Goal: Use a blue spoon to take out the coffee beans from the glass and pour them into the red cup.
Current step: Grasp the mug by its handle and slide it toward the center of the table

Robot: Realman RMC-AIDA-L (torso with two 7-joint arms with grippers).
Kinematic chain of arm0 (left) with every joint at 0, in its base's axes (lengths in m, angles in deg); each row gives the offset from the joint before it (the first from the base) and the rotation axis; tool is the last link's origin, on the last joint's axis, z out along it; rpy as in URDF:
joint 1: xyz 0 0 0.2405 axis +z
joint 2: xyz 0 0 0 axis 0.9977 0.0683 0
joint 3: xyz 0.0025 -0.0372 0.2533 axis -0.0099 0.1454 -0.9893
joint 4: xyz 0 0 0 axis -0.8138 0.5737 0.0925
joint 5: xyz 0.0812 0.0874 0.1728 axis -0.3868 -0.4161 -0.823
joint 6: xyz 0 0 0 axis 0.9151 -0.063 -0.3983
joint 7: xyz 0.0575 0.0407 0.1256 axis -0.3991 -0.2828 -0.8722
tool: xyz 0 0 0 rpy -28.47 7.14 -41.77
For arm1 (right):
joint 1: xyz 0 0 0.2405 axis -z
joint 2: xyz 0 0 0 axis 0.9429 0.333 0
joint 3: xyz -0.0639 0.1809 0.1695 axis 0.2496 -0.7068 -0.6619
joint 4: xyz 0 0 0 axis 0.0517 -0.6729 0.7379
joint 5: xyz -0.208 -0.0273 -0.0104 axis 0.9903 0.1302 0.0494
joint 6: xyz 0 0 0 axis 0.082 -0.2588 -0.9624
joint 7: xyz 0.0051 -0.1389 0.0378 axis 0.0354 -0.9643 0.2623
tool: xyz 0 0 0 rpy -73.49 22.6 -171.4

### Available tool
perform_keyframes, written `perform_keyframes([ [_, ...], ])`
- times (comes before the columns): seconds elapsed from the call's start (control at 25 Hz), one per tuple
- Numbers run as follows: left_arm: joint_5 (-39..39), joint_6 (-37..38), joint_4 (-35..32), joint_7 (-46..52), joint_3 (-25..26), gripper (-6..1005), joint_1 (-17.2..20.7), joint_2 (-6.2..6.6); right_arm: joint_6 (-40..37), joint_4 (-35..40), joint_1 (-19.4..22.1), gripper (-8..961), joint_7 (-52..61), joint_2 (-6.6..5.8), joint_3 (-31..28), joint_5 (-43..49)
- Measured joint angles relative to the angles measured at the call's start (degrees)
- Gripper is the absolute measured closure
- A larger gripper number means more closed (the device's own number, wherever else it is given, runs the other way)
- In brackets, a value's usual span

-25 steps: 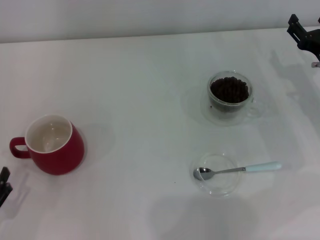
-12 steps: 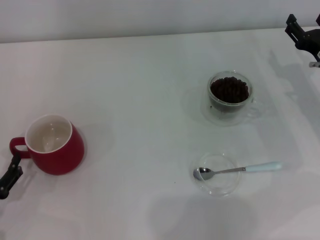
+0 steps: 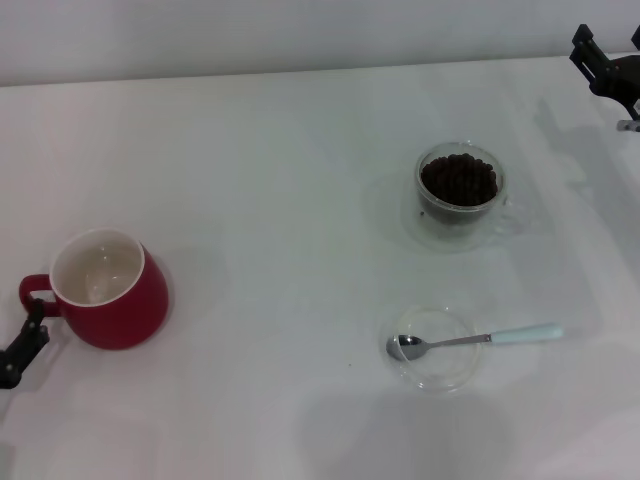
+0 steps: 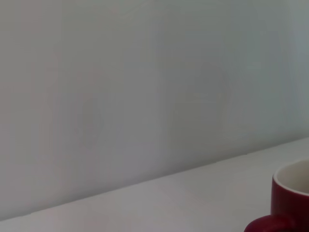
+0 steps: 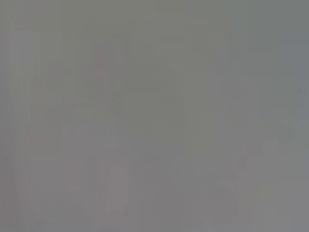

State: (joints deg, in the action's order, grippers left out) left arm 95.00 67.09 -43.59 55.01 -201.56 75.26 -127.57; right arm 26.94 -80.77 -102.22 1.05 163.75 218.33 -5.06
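The red cup (image 3: 108, 290) stands upright at the near left of the white table, white inside and empty, with its handle pointing left. It also shows at the edge of the left wrist view (image 4: 291, 200). My left gripper (image 3: 20, 345) is low at the left edge, just beside the cup's handle. The glass (image 3: 460, 195) holds the coffee beans (image 3: 458, 180) at the right middle. The blue spoon (image 3: 470, 340) lies with its bowl on a clear saucer (image 3: 435, 370) and its handle pointing right. My right gripper (image 3: 608, 70) is far back at the right edge, away from the glass.
The white table (image 3: 270, 180) ends at a pale wall along the back. The right wrist view shows only a plain grey surface.
My left gripper has come down a little and moved toward the red cup's handle. My right gripper has not moved. Cup, glass and spoon have not moved.
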Motion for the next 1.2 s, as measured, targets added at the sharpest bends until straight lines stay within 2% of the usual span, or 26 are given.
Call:
perform_keyframes([
  [0.52,0.7,-3.5,-0.6,-1.8,0.0,192,-2.5,-0.32,0.0,0.0,-0.1,120,-0.2,0.01,-0.7,0.0],
  [1.0,0.1,-5.2,-2.7,-6.1,-0.6,214,-2.8,-0.45,0.1,-0.3,-0.1,119,-0.3,-0.09,-1.4,0.0],
  [1.2,0.3,-5.2,-3.3,-6.5,-0.4,409,-2.8,-0.39,0.1,-0.4,-0.1,120,-0.3,-0.15,-1.4,0.0],
])
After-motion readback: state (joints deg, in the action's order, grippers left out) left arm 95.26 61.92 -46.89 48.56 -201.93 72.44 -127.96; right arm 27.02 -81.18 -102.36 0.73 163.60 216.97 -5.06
